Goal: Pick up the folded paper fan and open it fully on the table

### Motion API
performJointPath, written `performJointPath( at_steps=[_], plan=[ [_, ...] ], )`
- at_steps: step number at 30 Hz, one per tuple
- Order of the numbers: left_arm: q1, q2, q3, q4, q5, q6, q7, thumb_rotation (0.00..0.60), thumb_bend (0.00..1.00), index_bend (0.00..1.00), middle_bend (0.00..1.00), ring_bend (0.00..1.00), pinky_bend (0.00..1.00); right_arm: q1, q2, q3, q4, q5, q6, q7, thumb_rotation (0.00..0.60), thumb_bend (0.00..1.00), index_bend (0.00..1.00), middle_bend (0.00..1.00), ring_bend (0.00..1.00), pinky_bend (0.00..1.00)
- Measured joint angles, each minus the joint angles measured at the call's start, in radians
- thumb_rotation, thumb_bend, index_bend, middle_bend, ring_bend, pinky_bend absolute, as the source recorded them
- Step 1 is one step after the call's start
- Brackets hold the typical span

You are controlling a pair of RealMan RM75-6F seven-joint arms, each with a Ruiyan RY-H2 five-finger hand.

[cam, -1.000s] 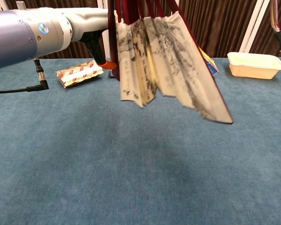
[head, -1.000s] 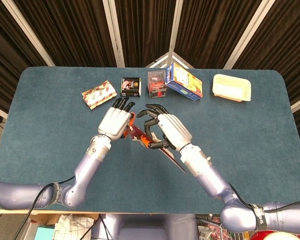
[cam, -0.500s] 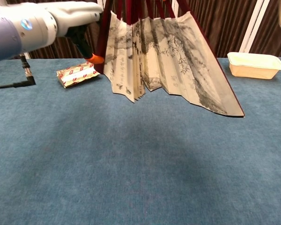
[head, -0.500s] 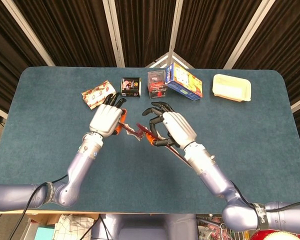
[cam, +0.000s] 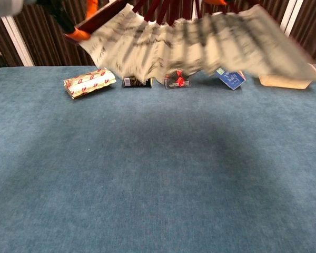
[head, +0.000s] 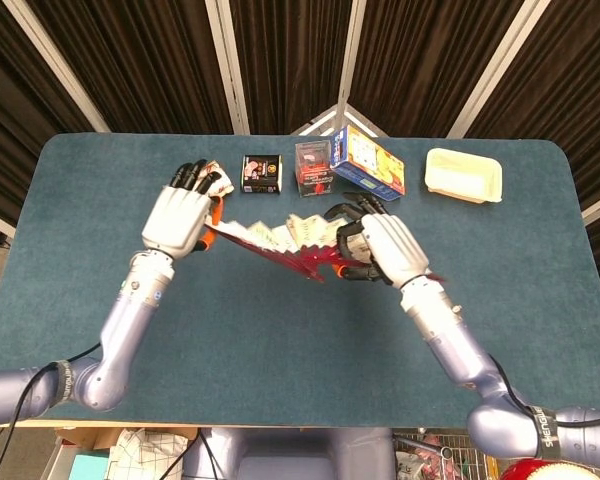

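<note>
- Fan [head: 280, 240]: held in the air between the two hands, above the table [head: 80, 250], its pleats spread wide. The chest view is blurred.
- Left hand [head: 180, 215]: fingers clamped on one end rib, evidently to draw that side outward from the pivot.
- Right hand [head: 385, 247]: fingers closed round the other end rib, anchoring it so the paper fans out.
- Judgement: opening is well advanced; laying the fan flat on the table is not yet done.
- Packets and boxes [head: 365, 163] lie toward the far edge of the table, clear of the spread.
</note>
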Motion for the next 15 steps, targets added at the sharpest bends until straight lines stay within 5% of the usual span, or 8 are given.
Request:
performJointPath(
  at_steps=[15],
  plan=[
    [0.041,0.064,0.013,-0.046,0.034,0.006,-0.031,0.6,0.46,0.72,0.17,0.0,0.09,-0.08,0.047,-0.094,0.037,-0.145,0.023,-0.03,0.6,0.46,0.82,0.31,0.1,0.0]
  ],
)
